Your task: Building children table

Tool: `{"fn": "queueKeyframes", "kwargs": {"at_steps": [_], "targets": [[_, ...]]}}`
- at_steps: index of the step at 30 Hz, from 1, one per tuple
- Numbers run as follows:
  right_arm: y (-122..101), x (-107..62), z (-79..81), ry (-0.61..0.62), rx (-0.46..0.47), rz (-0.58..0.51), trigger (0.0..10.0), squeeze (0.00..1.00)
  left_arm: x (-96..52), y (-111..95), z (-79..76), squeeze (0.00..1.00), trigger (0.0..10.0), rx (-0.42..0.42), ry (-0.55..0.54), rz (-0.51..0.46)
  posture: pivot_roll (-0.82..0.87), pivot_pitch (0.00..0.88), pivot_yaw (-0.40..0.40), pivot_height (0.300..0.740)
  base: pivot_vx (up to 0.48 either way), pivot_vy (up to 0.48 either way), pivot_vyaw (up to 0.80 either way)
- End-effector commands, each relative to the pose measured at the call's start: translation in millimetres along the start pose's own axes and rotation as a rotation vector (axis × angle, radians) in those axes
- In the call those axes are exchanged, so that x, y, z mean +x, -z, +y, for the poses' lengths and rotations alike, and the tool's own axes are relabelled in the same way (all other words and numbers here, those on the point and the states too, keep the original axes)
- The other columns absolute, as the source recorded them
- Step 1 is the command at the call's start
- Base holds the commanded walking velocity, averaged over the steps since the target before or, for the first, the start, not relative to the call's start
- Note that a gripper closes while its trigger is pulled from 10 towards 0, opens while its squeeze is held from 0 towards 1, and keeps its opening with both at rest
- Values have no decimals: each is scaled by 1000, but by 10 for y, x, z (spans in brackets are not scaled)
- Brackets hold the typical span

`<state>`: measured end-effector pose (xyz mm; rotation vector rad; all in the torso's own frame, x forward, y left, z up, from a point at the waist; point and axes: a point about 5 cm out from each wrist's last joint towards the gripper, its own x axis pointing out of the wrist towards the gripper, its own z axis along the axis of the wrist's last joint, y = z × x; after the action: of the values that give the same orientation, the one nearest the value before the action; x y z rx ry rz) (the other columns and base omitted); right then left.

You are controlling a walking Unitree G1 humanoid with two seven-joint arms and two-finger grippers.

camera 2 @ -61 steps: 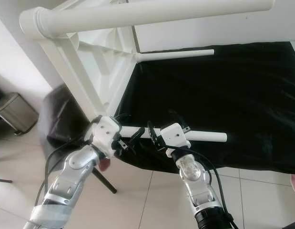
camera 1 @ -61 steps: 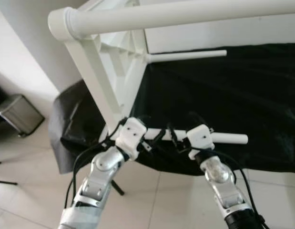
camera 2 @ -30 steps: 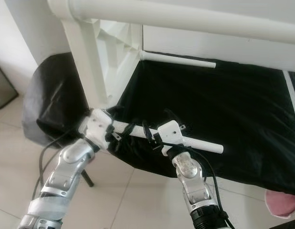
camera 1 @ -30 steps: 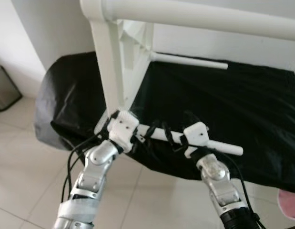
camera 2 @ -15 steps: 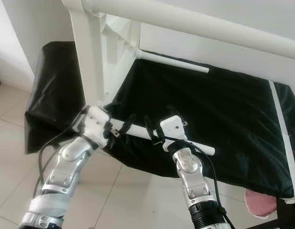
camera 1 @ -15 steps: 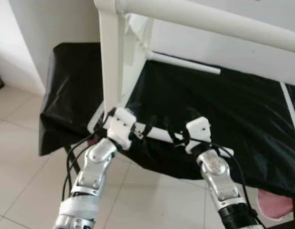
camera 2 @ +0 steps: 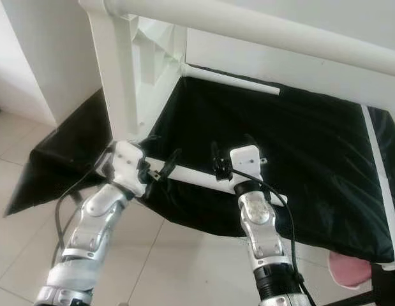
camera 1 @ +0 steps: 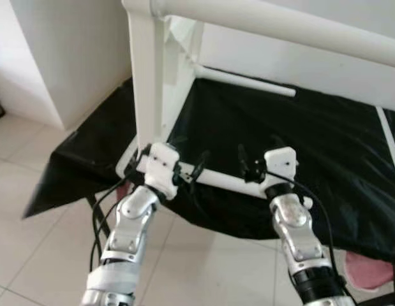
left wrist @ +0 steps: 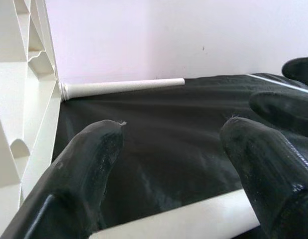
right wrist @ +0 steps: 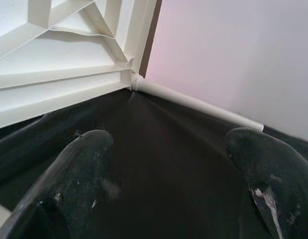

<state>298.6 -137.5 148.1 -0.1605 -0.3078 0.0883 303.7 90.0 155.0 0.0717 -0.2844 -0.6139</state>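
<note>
The white children's table (camera 1: 178, 70) lies on its side on a black cloth (camera 1: 325, 134), its legs pointing right. One leg (camera 1: 280, 25) runs across the top and a far leg (camera 1: 248, 81) lies on the cloth. The near leg (camera 1: 223, 182) sits low at the front edge. My left gripper (camera 1: 196, 169) is open at the base of the near leg (left wrist: 193, 216), which crosses under its fingers (left wrist: 79, 184). My right gripper (camera 1: 247, 164) stands open just above the same leg, nothing between its fingers (right wrist: 69, 174). The far leg (right wrist: 193, 104) lies ahead of it.
The cloth-covered surface ends right in front of me, with tiled floor (camera 1: 50, 242) below. A white wall (camera 1: 63, 57) stands at the left. A pink object (camera 1: 369, 271) lies on the floor at the bottom right.
My right gripper has let go of the near leg and risen slightly to the right of where it was. The left gripper stays at the leg's base. The camera has shifted.
</note>
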Motion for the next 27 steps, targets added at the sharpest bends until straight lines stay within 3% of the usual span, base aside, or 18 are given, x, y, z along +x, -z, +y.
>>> {"fn": "queueKeyframes", "kwargs": {"at_steps": [1,5,6,10,11,12,13,14,15,18,20,22,24,27], "targets": [[-76,-36,-46,25,-11,-29,10000,1000,-55,28,-30,0,10000,-35,-20,15,47,0,-45,740,0,0,0],[-180,-92,-70,39,-52,-84,10000,1000,-109,42,-122,47,10000,-79,82,22,44,0,-37,740,0,0,0],[-246,-104,-80,47,-90,-117,10000,1000,-119,77,-136,631,10000,-69,98,48,44,0,-33,740,0,0,0],[-340,-115,-91,60,-141,-162,10000,1000,-126,115,-150,596,10000,-51,116,81,44,0,-28,740,0,0,0],[-430,-93,-89,71,-188,-200,10000,443,-119,117,-159,0,10000,-44,134,91,42,0,-22,740,0,0,0],[-430,-93,-89,71,-188,-200,10000,443,-119,117,-159,0,10000,-44,134,91,42,0,-22,740,0,0,0],[-535,-51,-85,90,-252,-251,10000,0,-107,114,-165,0,10000,-38,153,97,41,0,-17,740,0,0,0],[-643,-5,-76,116,-339,-311,10000,0,-91,116,-167,0,10000,-32,170,104,41,0,-15,740,0,0,0],[-643,-5,-76,116,-339,-311,10000,0,-91,116,-167,0,10000,-32,170,104,41,0,-15,740,0,0,0],[-815,95,-48,201,-526,-420,10000,0,-48,103,-158,0,10000,-30,205,122,38,0,-6,740,0,0,0],[-831,110,-44,218,-549,-431,10000,0,-40,97,-156,0,10000,-31,211,124,38,0,-6,740,0,0,0],[-917,151,24,266,-637,-521,10000,0,-8,74,-131,0,10000,-29,231,124,36,0,5,740,0,0,0],[-917,151,24,266,-637,-521,10000,0,-8,74,-131,0,10000,-29,231,124,36,0,5,740,0,0,0],[-974,214,145,326,-726,-630,10000,0,38,54,-75,0,10000,-26,238,125,27,0,23,740,0,0,0]]}}
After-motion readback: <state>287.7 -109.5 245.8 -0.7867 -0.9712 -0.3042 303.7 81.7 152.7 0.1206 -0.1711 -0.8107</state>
